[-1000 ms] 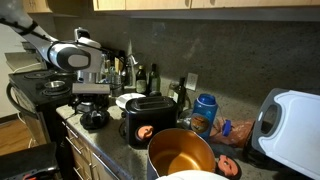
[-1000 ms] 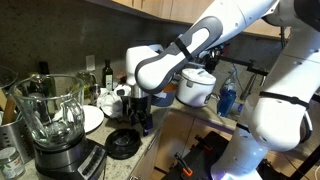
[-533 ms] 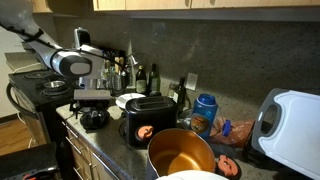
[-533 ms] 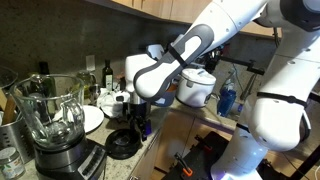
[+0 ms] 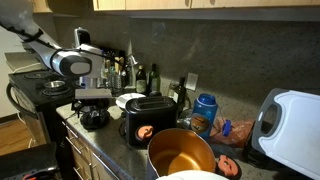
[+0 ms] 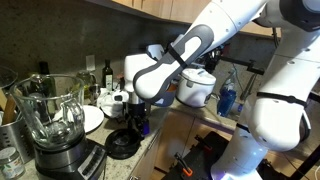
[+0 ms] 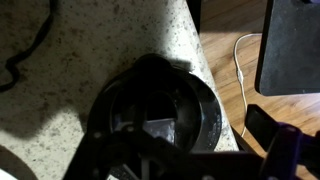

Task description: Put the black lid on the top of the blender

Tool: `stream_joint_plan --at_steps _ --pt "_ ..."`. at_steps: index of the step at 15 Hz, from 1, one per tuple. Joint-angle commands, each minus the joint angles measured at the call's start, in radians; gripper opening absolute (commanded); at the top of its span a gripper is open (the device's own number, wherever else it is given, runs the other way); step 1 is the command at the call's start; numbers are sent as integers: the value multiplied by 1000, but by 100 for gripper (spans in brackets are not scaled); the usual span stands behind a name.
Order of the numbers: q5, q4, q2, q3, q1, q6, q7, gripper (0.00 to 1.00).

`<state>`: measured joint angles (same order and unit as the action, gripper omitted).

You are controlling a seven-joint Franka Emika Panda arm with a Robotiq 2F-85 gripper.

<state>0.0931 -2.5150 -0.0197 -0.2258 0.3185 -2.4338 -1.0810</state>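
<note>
— Where is the small round black lid (image 6: 123,144)?

— Flat on the speckled stone surface (image 7: 80,40), close to its edge. In the wrist view it fills the middle, with the wooden floor (image 7: 225,50) beyond the edge at 2 o'clock.

— And the tall clear glass blender (image 6: 47,115) on its silver-and-black base?

— In an exterior view it stands at about 9 o'clock from the lid, apart from it, with its mouth open. A white plate (image 6: 92,118) lies on the surface at roughly 11 o'clock from the lid.

— The gripper (image 6: 138,124)?

— It hangs directly over the lid, pointing down. It is released. In the wrist view its two fingers (image 7: 268,128) stand wide, one at 8 o'clock and one at 4 o'clock of the lid, holding nothing. Whether they touch the rim I cannot tell.

— Anything else nearby?

— In an exterior view a boxy black toaster (image 5: 148,118) sits at 3 o'clock from the lid. A copper-coloured pot (image 5: 180,152) sits at 4 o'clock from the toaster.
</note>
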Motion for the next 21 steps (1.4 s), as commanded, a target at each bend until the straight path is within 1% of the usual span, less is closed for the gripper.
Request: stream_joint_plan --at_steps 1,5,9,10,11,12,13,15,16,19,20,21 --pt "-32 1 -6 -22 -18 -30 9 100" --pt "-81 0 -8 -21 -19 -52 36 100" --pt "-87 -5 -22 -23 -18 -73 40 100" --pt "-87 -6 -26 -24 -18 -79 42 96" --pt "-83 -6 -30 -25 -19 -80 41 72" --pt "-84 -7 -35 -25 -20 -84 44 71" --pt "-81 -8 -40 -25 -21 -86 43 68" --pt "-85 -10 -46 -25 -23 -96 50 53" --pt "-85 -10 -49 -25 -24 -100 51 44" --pt "-88 -6 -54 -21 -35 -103 52 22" --pt "-93 -4 -53 -19 -37 -102 61 16" --pt "-90 4 -52 -17 -42 -91 58 16"
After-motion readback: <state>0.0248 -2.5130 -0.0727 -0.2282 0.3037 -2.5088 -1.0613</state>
